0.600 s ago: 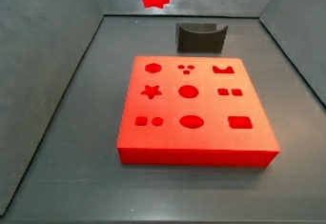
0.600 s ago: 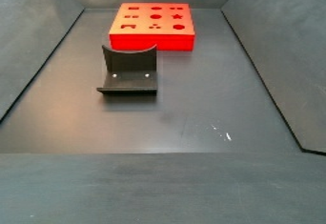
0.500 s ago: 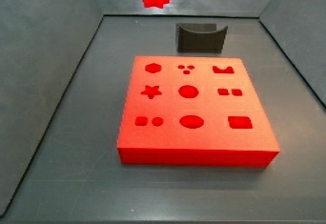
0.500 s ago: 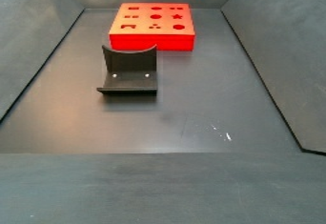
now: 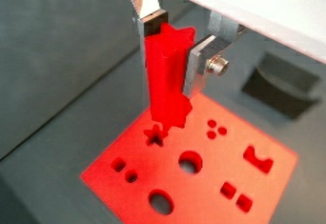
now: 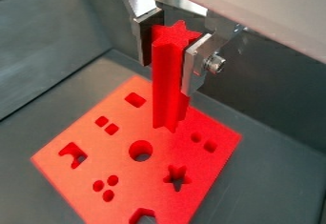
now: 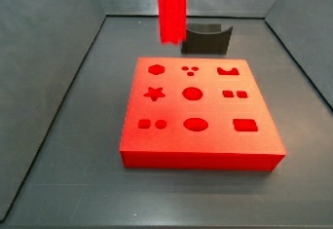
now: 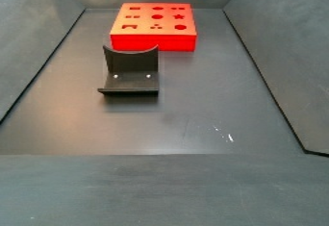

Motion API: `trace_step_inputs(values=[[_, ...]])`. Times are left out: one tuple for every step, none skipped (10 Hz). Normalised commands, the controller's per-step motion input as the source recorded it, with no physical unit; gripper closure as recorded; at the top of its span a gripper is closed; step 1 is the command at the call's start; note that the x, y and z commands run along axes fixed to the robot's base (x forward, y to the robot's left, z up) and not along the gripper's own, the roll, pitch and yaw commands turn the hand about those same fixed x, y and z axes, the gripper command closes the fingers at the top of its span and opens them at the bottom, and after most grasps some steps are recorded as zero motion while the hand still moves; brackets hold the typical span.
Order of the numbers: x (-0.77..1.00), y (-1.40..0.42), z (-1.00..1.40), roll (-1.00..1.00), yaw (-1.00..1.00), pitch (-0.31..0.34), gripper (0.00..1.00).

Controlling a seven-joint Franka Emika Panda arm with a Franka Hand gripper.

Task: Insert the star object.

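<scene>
My gripper (image 5: 174,47) is shut on the star object (image 5: 166,75), a long bright red prism with a star-shaped end, held upright between the silver fingers in both wrist views (image 6: 173,80). It hangs high above the flat red block (image 5: 223,161) with shaped holes, which also shows in the wrist view (image 6: 216,161). Its lower end hangs over the star hole (image 5: 156,134) in a wrist view. In a side view the star object (image 7: 169,9) comes down from the upper edge, beyond the block (image 7: 202,160) and its star hole (image 7: 154,94). The gripper itself is out of both side views.
A dark grey curved holder (image 7: 205,38) stands behind the block, and also shows in a side view (image 8: 129,71) and a wrist view (image 5: 283,80). Grey walls enclose the dark floor. The block (image 8: 154,39) sits at the far end in one side view only.
The star object has come down: only its tip showed at the upper edge of the side view before, now much more of it hangs in view.
</scene>
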Motion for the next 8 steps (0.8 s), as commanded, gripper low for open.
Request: trace_step_inputs(values=[[0.08, 0.00, -0.56, 0.12, -0.97, -0.091, 1.00], [0.02, 0.00, -0.48, 0.08, -0.89, 0.020, 1.00], [0.00, 0.00, -0.51, 0.02, -0.76, 0.000, 1.00], [0.00, 0.00, -0.36, 0.06, -0.59, 0.000, 1.00], [-0.10, 0.00, -0.19, 0.12, -0.33, 0.010, 1.00], [-0.07, 0.00, -0.22, 0.20, -0.33, 0.041, 1.00], [-0.13, 0.02, -0.25, 0.26, -0.34, 0.000, 1.00], [-0.17, 0.00, -0.29, 0.27, -0.31, 0.000, 1.00]])
